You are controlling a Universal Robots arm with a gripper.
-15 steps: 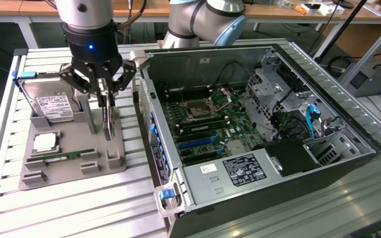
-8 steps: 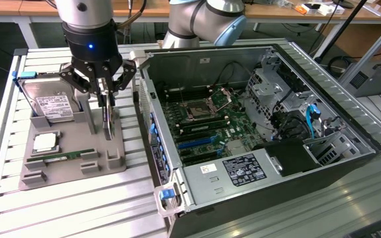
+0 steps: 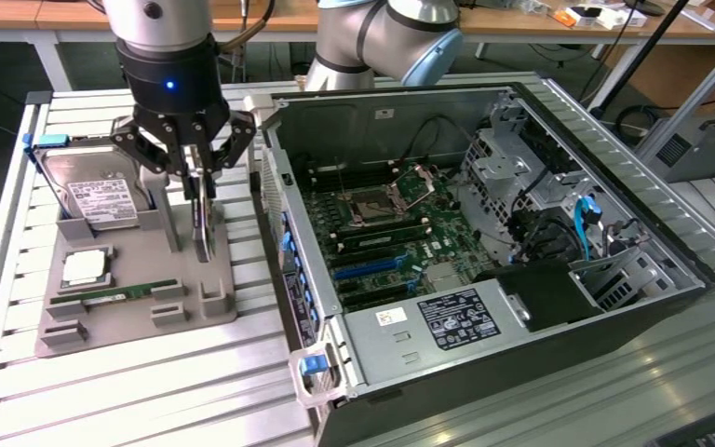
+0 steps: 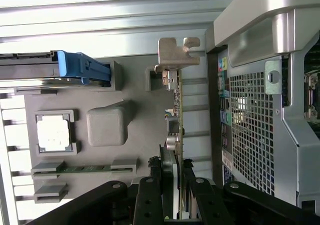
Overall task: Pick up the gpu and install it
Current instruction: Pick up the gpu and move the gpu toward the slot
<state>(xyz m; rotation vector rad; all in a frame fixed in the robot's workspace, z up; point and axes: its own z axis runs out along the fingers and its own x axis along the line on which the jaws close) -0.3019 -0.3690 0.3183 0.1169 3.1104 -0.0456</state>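
Hanging vert., claw [image 3: 200,191] astride upright gpu [image 3: 205,237].

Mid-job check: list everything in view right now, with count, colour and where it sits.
gpu: one, dark with a silver bracket, held on edge in the gripper above the tray, next to the case
hard drive: one, silver with a white label, far end of the tray
processor: one, silver, square pocket in the tray
memory stick: one, green, near end of the tray
tray: one, grey, on the table at the exterior view's left
computer case: one, black and silver, side open, exterior view's right
motherboard: one, green, inside the case
table: one, white, slatted
robot arms: two, grey and blue, one over the tray, one behind the case
gripper: one, black, down over the gpu
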